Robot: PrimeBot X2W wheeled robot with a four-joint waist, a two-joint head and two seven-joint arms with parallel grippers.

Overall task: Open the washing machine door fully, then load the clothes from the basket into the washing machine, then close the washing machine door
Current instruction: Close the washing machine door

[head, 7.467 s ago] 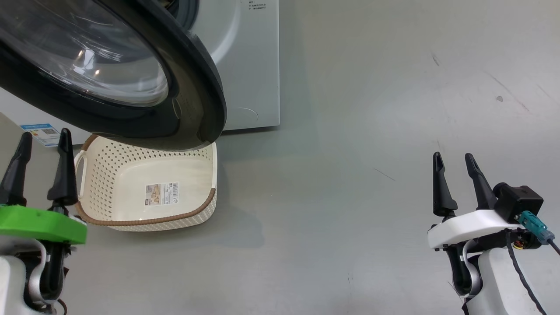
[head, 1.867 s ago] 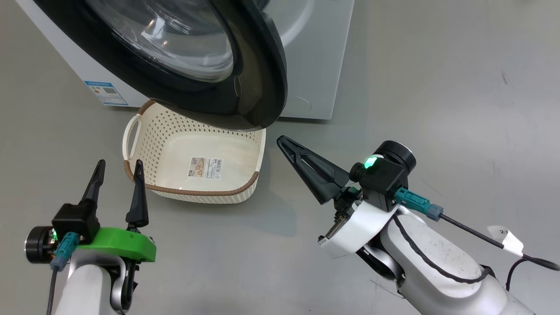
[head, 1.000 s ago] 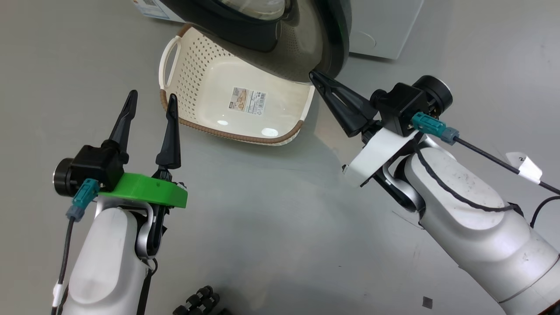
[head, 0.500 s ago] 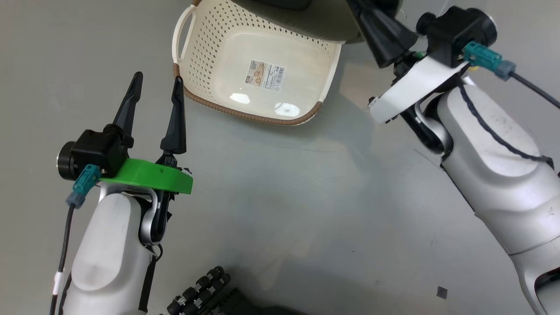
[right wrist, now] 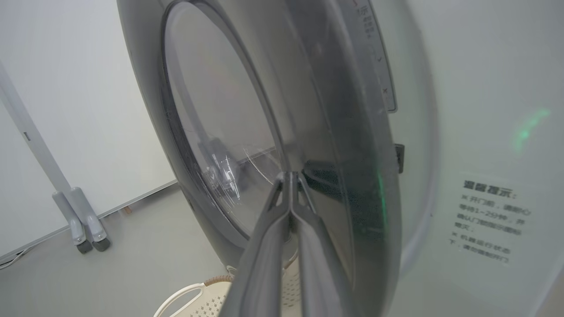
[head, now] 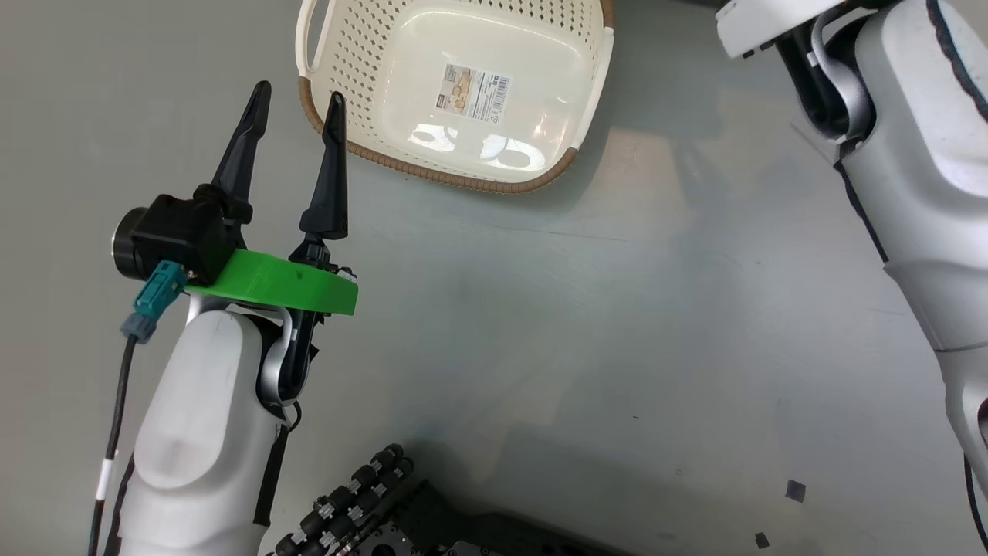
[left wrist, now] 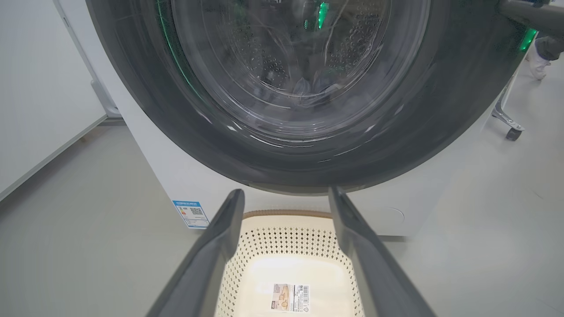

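1. The basket, at twelve o'clock in the head view, is empty; I judge the loading done, only the closing is left.
2. The washing machine door stands half open; my right gripper, fingers together, is at its rim.
3. My left gripper, fingers apart, hangs at ten o'clock; the floor is free toward four o'clock.

You see the black-rimmed washing machine door ajar from the white washing machine, above the upright cream basket.
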